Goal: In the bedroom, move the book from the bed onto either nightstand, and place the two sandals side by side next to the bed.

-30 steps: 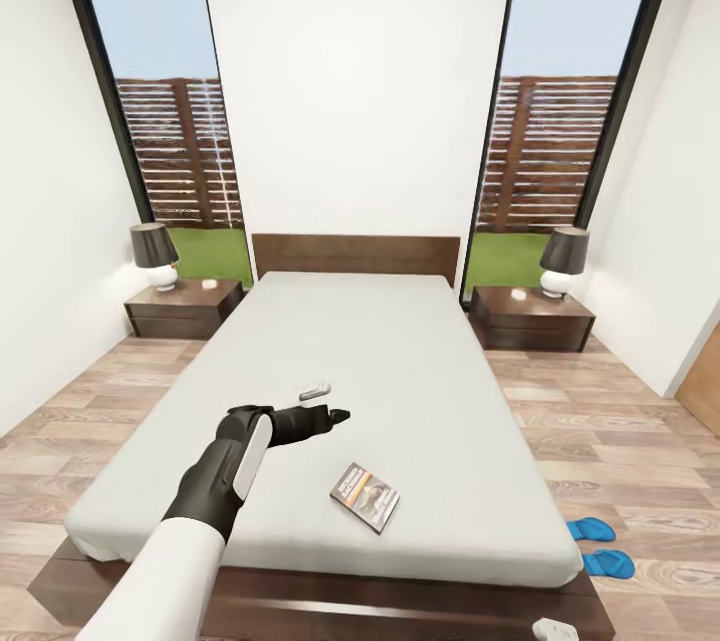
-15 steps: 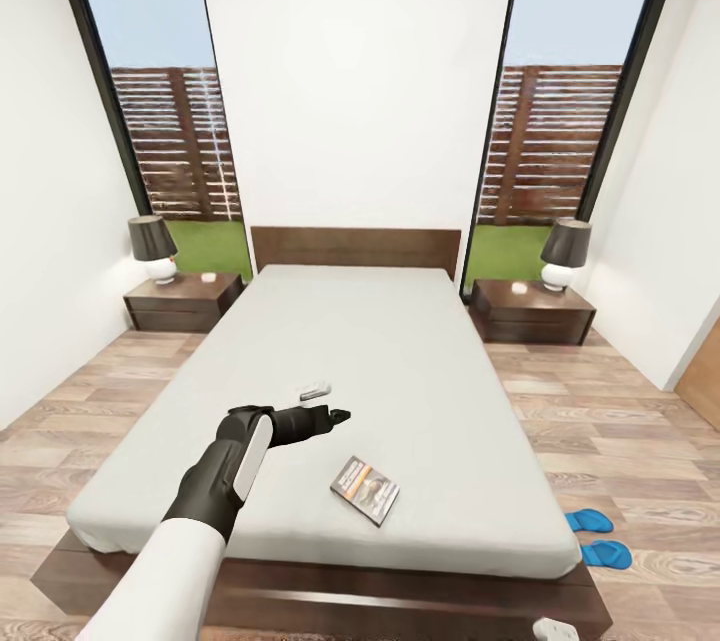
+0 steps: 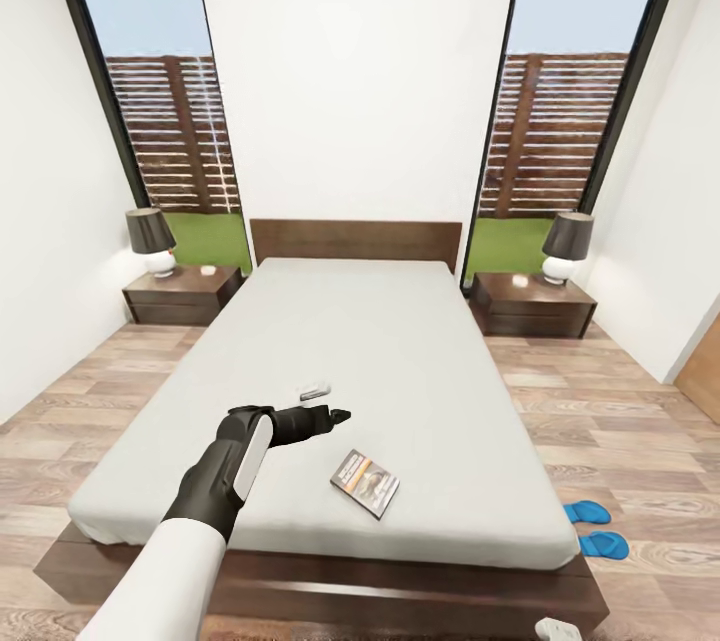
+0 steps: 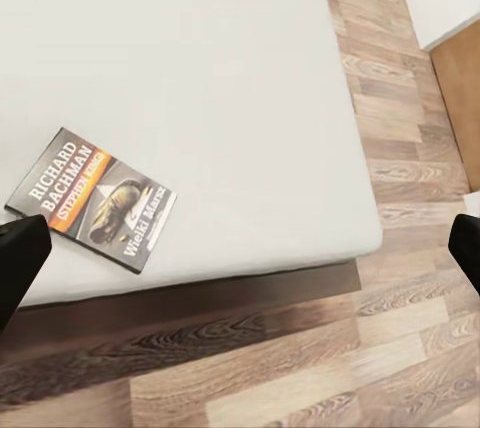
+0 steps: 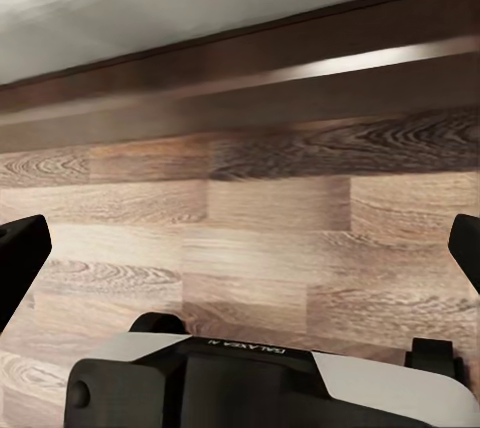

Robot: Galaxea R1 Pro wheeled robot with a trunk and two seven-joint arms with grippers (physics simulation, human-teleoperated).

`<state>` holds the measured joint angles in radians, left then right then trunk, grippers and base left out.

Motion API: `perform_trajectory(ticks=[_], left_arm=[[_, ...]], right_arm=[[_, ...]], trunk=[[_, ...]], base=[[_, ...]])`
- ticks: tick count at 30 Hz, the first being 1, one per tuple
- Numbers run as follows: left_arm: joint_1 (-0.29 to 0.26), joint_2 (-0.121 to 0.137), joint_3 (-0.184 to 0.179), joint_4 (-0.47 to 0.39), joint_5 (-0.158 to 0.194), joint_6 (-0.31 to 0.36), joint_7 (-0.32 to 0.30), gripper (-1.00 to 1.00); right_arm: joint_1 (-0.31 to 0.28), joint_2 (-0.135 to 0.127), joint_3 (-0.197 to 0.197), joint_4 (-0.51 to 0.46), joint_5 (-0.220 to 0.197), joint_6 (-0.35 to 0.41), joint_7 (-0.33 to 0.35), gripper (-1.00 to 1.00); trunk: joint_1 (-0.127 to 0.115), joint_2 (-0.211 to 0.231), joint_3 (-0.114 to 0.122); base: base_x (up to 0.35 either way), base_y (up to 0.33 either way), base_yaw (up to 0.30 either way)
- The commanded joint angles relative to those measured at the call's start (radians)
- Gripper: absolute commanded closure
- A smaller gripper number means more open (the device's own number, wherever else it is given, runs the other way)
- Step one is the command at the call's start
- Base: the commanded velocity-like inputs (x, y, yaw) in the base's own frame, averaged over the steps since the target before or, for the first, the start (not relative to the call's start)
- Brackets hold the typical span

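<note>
Step 1, getting the book: it lies flat near the foot of the bed, just beside & below the left claw, which hangs wide apart w/ nothing in it; right claw spread too; next it prob. must drop onto the book & pinch.

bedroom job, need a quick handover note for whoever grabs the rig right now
Left gripper: open and empty, held above the bed, short of the book.
Right gripper: open and empty, low by the bed frame, facing the floor.
Book: flat on the mattress near the foot edge, untouched.
Two sandals: on the floor close together by the bed's foot corner on the robot's right.
Nightstands: one on the left, one on the right, each with a lamp.
Done: nothing.
Left: book onto a nightstand; check the sandals sit side by side.
</note>
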<state>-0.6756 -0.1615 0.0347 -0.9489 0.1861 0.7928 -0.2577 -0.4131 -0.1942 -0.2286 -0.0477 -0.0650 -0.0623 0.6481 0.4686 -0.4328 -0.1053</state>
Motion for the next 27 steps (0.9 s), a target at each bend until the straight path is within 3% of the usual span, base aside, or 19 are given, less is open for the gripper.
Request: perform_trajectory(ticks=[1,18,20,22,24,25,26,27], left_arm=[[-0.001,-0.001,0.004,-0.001,0.001,0.006,-0.003,-1.00],[-0.001,-0.001,0.004,-0.001,0.001,0.006,-0.003,-1.00],[-0.001,-0.001,0.004,0.000,0.001,0.006,-0.003,-1.00],[-0.001,-0.001,0.004,0.000,0.001,0.006,-0.003,-1.00],[-0.001,-0.001,0.004,-0.001,0.001,0.006,-0.003,-1.00],[-0.001,-0.001,0.004,-0.001,0.001,0.006,-0.003,-1.00],[-0.001,-0.001,0.004,-0.001,0.001,0.006,-0.003,-1.00],[-0.001,-0.001,0.004,-0.001,0.001,0.006,-0.003,-1.00]], right_arm=[[-0.001,0.000,0.002,0.002,-0.007,-0.002,0.004,-1.00],[-0.001,-0.008,-0.004,-0.003,-0.010,-0.001,0.010,-1.00],[-0.001,-0.043,-0.008,-0.005,-0.012,0.000,0.009,-1.00],[-0.001,-0.118,-0.010,-0.006,-0.014,0.000,0.007,-1.00],[-0.001,-0.176,-0.011,-0.007,-0.021,0.001,0.007,-1.00],[-0.001,-0.191,-0.011,-0.007,-0.026,0.000,0.007,-1.00],[-0.001,-0.233,-0.012,-0.007,-0.053,0.000,0.006,-1.00],[-0.001,-0.259,-0.012,-0.007,-0.084,-0.001,0.006,-1.00]], trunk=[[0.001,-0.002,-0.004],[0.001,-0.002,-0.031],[0.001,-0.002,-0.033],[0.001,-0.002,-0.035],[0.001,-0.002,-0.037],[0.001,-0.002,-0.038],[0.001,-0.002,-0.038],[0.001,-0.002,-0.039]], base=[[0.000,0.000,0.000],[0.000,0.000,0.000],[0.000,0.000,0.000],[0.000,0.000,0.000],[0.000,0.000,0.000],[0.000,0.000,0.000],[0.000,0.000,0.000],[0.000,0.000,0.000]])
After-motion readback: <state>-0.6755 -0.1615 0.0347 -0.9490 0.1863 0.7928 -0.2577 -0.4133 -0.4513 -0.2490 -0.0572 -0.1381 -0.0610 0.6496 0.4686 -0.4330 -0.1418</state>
